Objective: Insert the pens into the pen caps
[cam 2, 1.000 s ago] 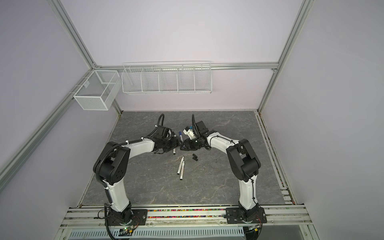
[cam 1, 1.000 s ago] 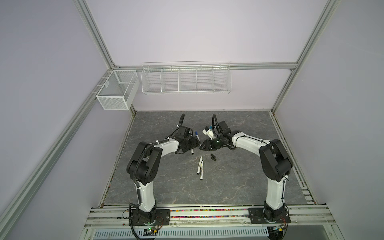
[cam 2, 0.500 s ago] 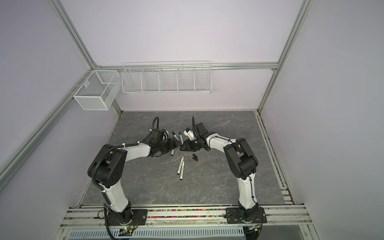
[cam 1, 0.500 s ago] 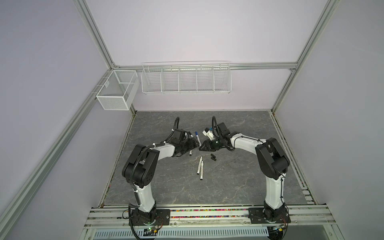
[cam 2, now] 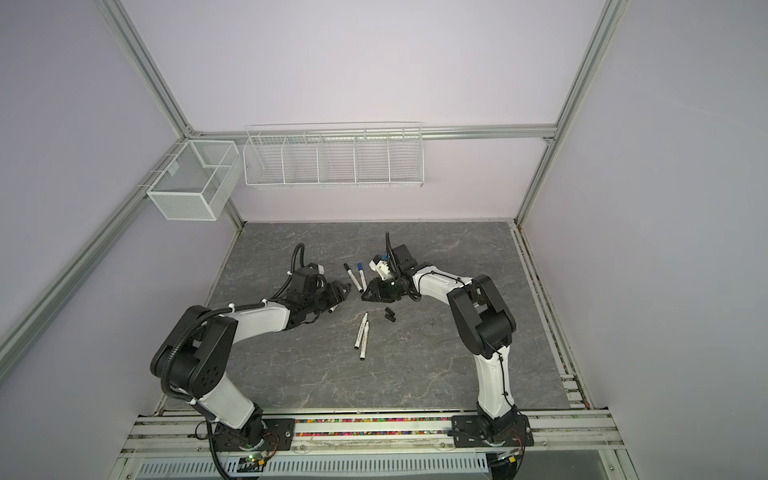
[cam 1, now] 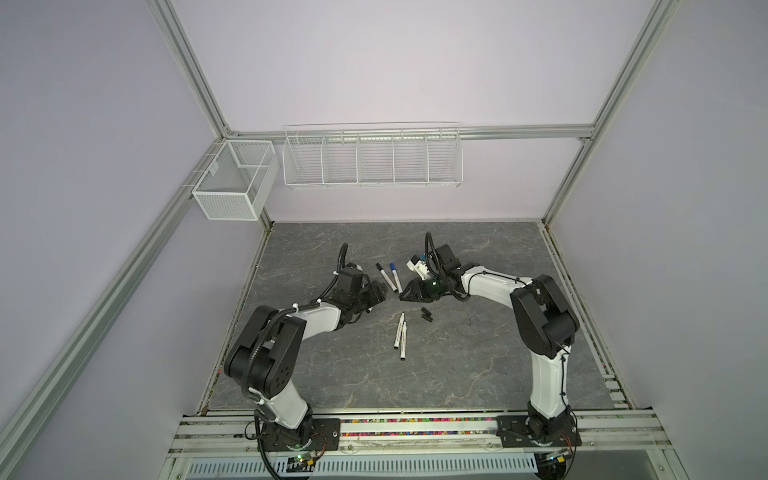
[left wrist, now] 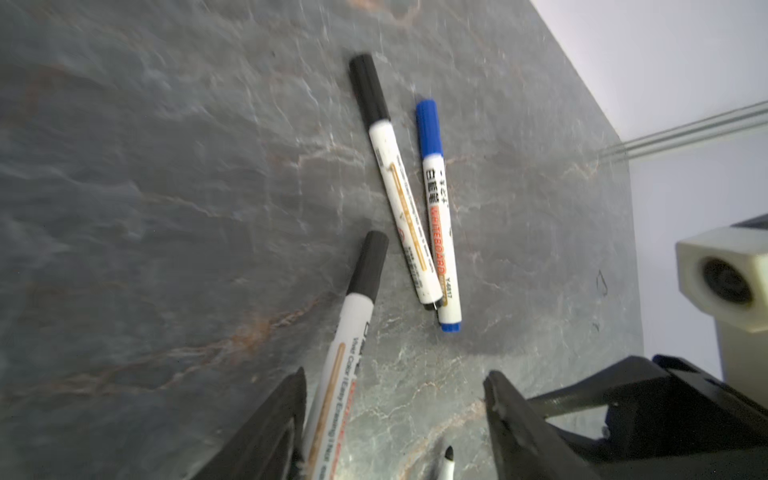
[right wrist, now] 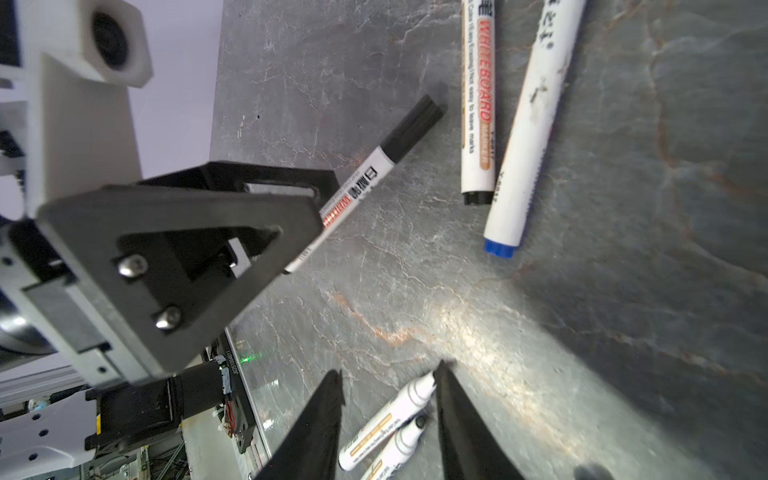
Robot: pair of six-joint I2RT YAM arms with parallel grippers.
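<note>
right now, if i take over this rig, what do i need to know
Grippers: left gripper open, a capped black pen along one finger, the other finger clear of it; right gripper open, empty.
Done: three pens capped; the other two, a second black pen and a blue pen, lie side by side on the table.
To do: two bare pens and two loose caps lie mid-table, apart from each other.

The black-capped pen (left wrist: 350, 332) runs out of view inside the left end effector (left wrist: 395, 376).
</note>
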